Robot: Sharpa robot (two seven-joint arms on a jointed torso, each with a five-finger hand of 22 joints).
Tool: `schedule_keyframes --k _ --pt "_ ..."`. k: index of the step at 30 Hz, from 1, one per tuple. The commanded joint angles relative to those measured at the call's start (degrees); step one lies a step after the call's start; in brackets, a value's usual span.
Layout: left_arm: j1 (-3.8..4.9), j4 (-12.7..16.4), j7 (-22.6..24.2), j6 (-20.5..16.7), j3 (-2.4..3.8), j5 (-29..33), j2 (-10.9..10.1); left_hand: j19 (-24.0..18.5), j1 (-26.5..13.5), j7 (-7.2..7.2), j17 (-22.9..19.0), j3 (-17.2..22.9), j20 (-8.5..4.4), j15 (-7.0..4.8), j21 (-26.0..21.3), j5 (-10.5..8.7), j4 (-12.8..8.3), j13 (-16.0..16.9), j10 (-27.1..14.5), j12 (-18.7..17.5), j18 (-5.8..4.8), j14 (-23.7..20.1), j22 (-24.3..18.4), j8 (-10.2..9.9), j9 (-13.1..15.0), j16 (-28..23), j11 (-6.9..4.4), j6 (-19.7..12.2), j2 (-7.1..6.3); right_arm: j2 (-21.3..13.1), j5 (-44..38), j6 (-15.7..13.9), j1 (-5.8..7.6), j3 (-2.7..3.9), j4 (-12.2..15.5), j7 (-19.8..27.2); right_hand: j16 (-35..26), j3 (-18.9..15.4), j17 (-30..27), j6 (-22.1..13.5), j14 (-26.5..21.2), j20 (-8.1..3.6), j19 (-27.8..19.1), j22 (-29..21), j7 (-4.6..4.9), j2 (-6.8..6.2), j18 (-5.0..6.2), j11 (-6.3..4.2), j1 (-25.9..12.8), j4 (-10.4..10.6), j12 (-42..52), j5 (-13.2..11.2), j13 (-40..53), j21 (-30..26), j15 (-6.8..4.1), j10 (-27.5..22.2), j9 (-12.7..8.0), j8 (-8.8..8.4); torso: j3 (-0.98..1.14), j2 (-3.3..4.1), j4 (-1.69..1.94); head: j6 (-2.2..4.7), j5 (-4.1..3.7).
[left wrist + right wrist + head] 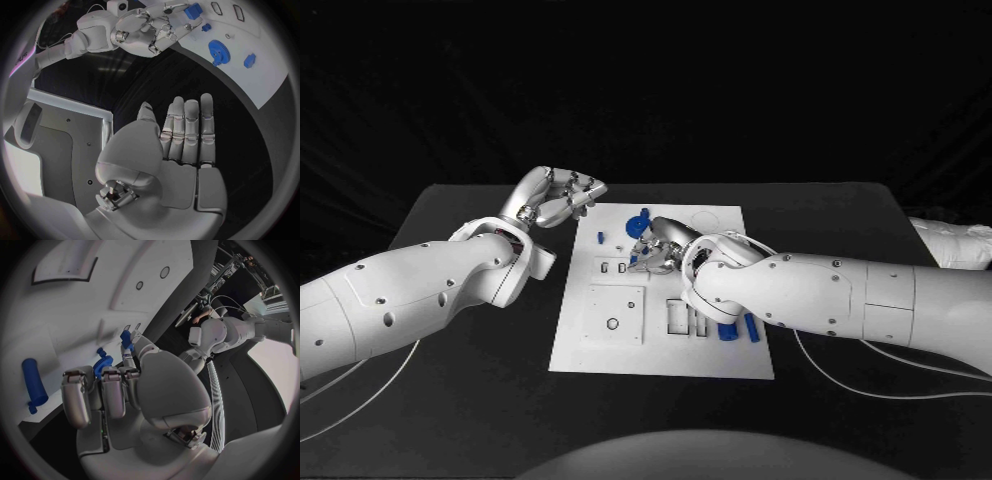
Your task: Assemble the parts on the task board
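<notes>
Frankly, the weak spot is the small blue part [192, 9] I pinch in my right hand [661, 250] over the middle of the board [718, 362]: my own fingers hide the slot below it, so if I press down misaligned it may jam, tilt, or slip out and skate across the plate.

Going left to right: my left hand [560, 197] waits off the board at about ten o'clock from its centre, fingers partly curled and close together, holding nothing. If it drifts inward, I judge it could brush the blue gear [640, 222] at the board's twelve o'clock. My right hand is curled low over the board, fingertips closed on the part. A blue cylinder [751, 327] lies at about four o'clock, near my right forearm, which could nudge it.
</notes>
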Motion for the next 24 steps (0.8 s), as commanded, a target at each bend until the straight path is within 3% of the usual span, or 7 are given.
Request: schedule_keyframes --k 1,24 --pt "0.10 0.1 0.4 -0.1 0.05 -0.2 0.0 0.3 0.5 -0.04 0.0 -0.4 -0.02 0.01 -0.4 0.20 0.0 -0.1 0.3 -0.3 0.94 0.5 -0.1 0.1 0.1 -0.3 -0.29 -0.2 0.19 0.1 -1.8 1.3 -0.08 0.00 -0.2 -0.1 0.2 0.0 15.1 2.0 6.0 0.38 6.1 15.1 -0.33 0.72 -0.38 0.48 0.3 -0.3 0.2 0.3 15.0 0.3 0.38 6.0 0.0 0.04 0.03 0.01 0.00 0.00 0.01" --pt "0.11 0.1 0.4 -0.2 0.05 -0.2 0.1 0.4 0.5 -0.04 -0.1 -0.4 -0.02 0.00 -0.4 0.20 0.0 -0.1 0.3 -0.3 0.94 0.5 -0.1 0.1 0.1 -0.4 -0.29 -0.2 0.21 0.9 -1.8 3.1 -0.20 -0.01 -1.2 0.3 0.2 0.1 15.1 1.1 6.0 0.72 6.1 15.1 0.14 0.79 -0.38 0.92 0.4 -0.5 0.2 0.1 15.0 0.3 0.71 6.0 -0.4 -0.81 0.02 -0.01 0.01 -0.22 0.11"
